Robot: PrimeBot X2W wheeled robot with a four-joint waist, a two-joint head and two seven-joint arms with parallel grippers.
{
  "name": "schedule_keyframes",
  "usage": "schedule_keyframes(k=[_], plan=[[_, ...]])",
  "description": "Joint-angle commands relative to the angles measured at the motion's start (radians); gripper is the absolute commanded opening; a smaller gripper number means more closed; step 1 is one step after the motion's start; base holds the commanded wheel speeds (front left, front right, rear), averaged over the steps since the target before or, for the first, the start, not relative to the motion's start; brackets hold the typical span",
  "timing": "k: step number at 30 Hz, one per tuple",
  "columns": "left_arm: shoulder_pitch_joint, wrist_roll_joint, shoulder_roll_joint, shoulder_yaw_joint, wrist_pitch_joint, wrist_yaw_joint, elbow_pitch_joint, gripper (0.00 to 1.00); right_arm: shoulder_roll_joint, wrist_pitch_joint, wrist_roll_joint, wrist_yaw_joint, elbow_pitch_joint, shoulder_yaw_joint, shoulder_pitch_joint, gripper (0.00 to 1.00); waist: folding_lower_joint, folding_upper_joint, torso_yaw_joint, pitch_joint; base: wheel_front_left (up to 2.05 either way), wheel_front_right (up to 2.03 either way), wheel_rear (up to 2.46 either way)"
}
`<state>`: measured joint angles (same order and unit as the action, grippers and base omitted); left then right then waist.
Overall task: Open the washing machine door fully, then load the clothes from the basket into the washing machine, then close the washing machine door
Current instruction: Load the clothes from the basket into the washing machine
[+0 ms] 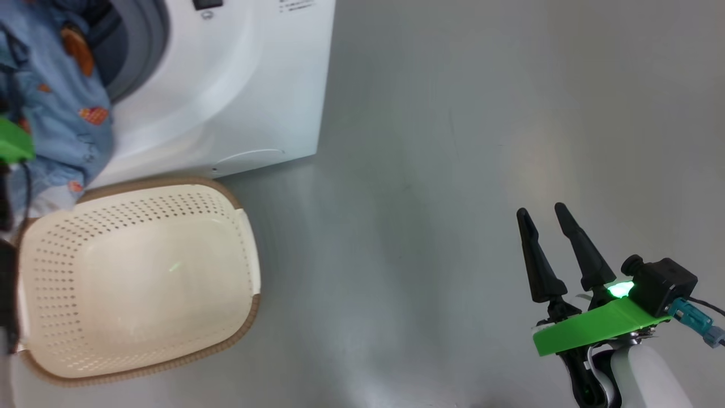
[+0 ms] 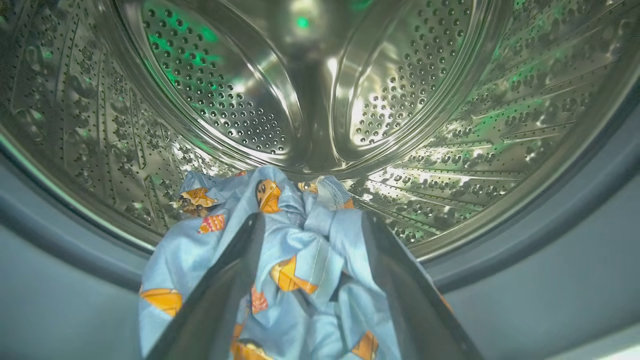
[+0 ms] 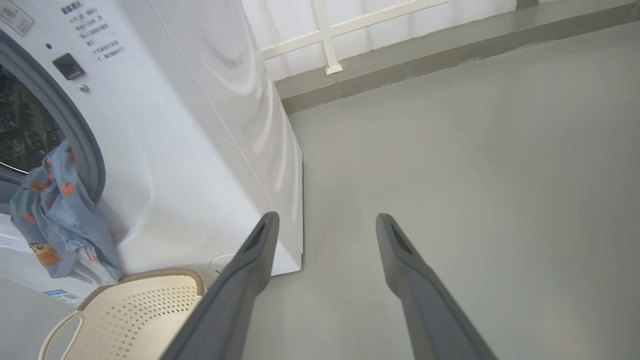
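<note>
We count one washing machine [image 1: 238,85], with one steel drum [image 2: 310,100] and one blue label sticker [image 3: 62,295] at a lower corner. We count one basket [image 1: 136,277], and on it we can make out two handles [image 3: 55,332]. Of the clothes [image 1: 62,113] we see one blue printed bundle (whether it is one garment or several bunched together, we cannot tell). We count two grippers, the left gripper [image 2: 312,216] and the right gripper [image 1: 541,208], each with two fingers [image 1: 538,266], four in all.

basket [image 1: 141,277]: left side partly covered by left arm | clothes [image 2: 310,250]: lower folds cropped
</note>
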<state>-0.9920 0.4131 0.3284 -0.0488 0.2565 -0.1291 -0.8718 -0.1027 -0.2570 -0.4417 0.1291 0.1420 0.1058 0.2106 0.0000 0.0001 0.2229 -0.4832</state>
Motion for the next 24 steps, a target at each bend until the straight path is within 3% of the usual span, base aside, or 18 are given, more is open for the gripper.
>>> schedule_keyframes(k=[1,11,24], plan=[[0.023,0.009,0.042,0.017,0.005,-0.001,0.035,1.00,-0.014,-0.005,0.008,0.002,-0.019,0.019,0.010,1.00,0.0000,-0.0001,-0.020,0.016,0.00,0.00,0.00],[0.192,0.021,-0.018,0.024,0.005,-0.001,0.159,1.00,-0.060,-0.005,0.009,0.002,-0.013,0.018,0.013,1.00,0.0000,-0.0001,-0.098,0.058,0.00,0.00,0.00],[0.452,-0.048,-0.120,0.060,0.005,-0.001,0.366,1.00,-0.096,-0.005,0.010,0.002,-0.009,0.002,0.003,1.00,0.0000,-0.0001,-0.199,0.081,0.00,0.00,0.00]])
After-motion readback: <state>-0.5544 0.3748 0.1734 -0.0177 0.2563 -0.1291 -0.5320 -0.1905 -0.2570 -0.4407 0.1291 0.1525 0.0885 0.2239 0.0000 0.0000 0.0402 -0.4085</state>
